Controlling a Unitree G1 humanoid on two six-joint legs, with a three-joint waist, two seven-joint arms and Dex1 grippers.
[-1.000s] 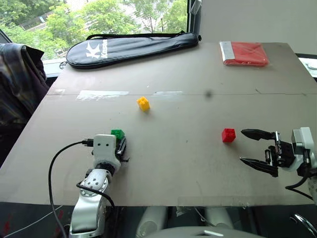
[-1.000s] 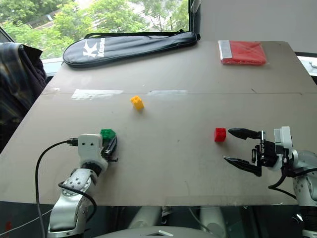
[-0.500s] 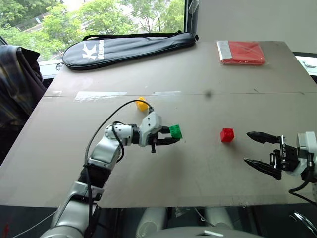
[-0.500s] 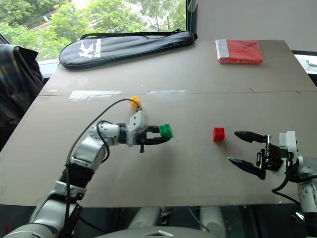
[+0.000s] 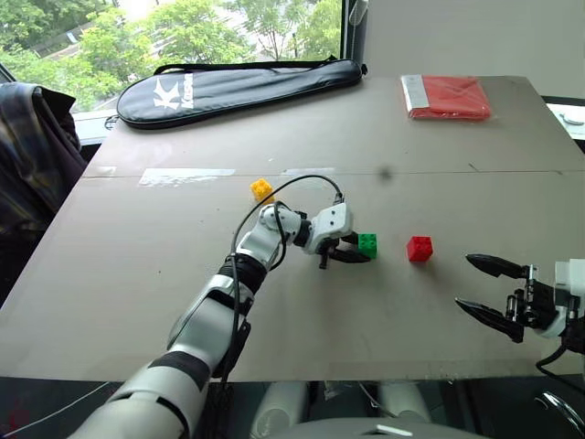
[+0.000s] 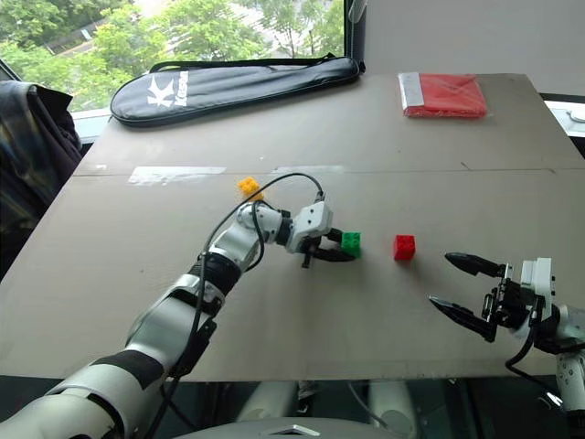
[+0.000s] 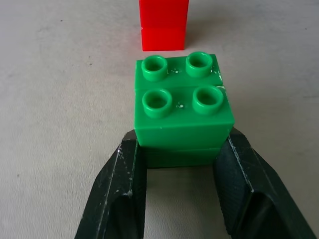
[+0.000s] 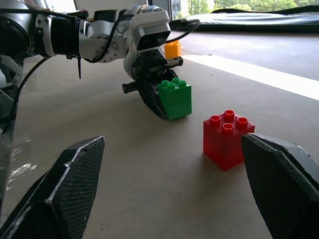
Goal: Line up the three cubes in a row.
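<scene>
My left gripper (image 5: 361,250) is shut on the green cube (image 5: 367,244), its black fingers (image 7: 124,189) pressing the cube's two sides. The green cube hangs low at the table, studs up, a short gap to the left of the red cube (image 5: 420,249); contact with the table cannot be told. The red cube (image 7: 164,25) stands just beyond the green cube (image 7: 182,104) in the left wrist view. Farther back and to the left lies the yellow cube (image 5: 262,189). My right gripper (image 5: 463,282) stands open to the right of the red cube (image 8: 227,139), holding nothing.
A black racket bag (image 5: 238,87) lies along the table's far left edge. A flat red packet (image 5: 448,96) sits at the far right corner. A tape strip (image 5: 187,174) runs along the table's seam. A dark garment (image 5: 27,155) hangs off the left side.
My left arm has swung to the right with the green cube, from the front left of the table to just beside the red cube. The right gripper drifted slightly right, still open.
</scene>
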